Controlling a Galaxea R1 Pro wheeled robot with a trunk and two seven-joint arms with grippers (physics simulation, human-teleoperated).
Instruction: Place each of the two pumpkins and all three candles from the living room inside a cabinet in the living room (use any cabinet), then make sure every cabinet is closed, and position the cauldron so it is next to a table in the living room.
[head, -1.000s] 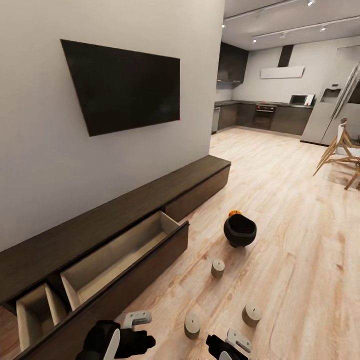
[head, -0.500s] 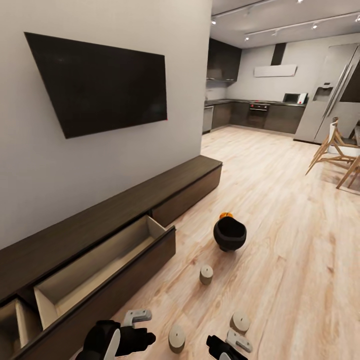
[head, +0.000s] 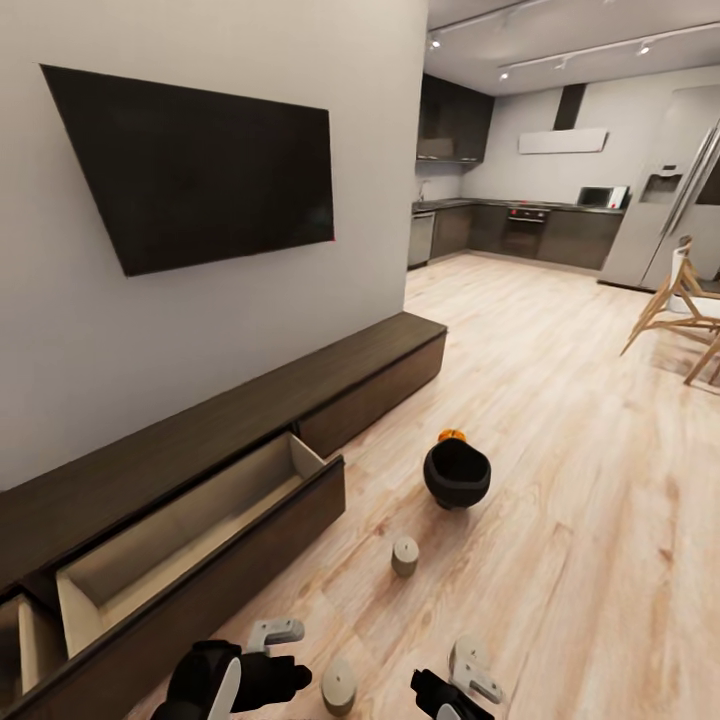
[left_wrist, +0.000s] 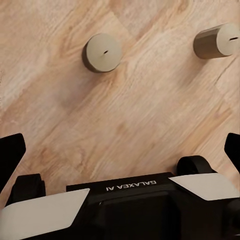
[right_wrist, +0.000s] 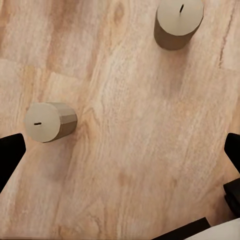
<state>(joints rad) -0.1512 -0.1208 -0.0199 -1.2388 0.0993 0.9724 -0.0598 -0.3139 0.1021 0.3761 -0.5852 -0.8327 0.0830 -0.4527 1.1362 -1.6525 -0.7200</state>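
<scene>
The long dark cabinet (head: 300, 395) runs along the wall, and one drawer (head: 190, 530) stands pulled out with pale wood inside. A second drawer (head: 20, 640) is open at the far left. On the floor sits the black cauldron (head: 457, 475), with an orange pumpkin (head: 452, 436) just behind it. Nearer me stand three beige candles: one (head: 405, 555) ahead, one (head: 339, 686) between my arms, one (head: 465, 648) partly behind my right gripper (head: 465, 682). My left gripper (head: 272, 655) hovers open over two candles (left_wrist: 102, 52) (left_wrist: 217, 41). The right gripper (right_wrist: 120, 150) is open above two candles (right_wrist: 179, 20) (right_wrist: 50, 121).
A dark TV (head: 200, 170) hangs above the cabinet. Wooden chairs (head: 680, 315) stand at the right. The kitchen with grey cupboards (head: 520, 230) and a fridge (head: 665, 215) lies at the far end. Wood floor stretches from the cauldron to the chairs.
The whole picture has shifted, so the camera moved: the candles, cauldron and open drawer now sit lower and further left in view. Both arms keep their pose.
</scene>
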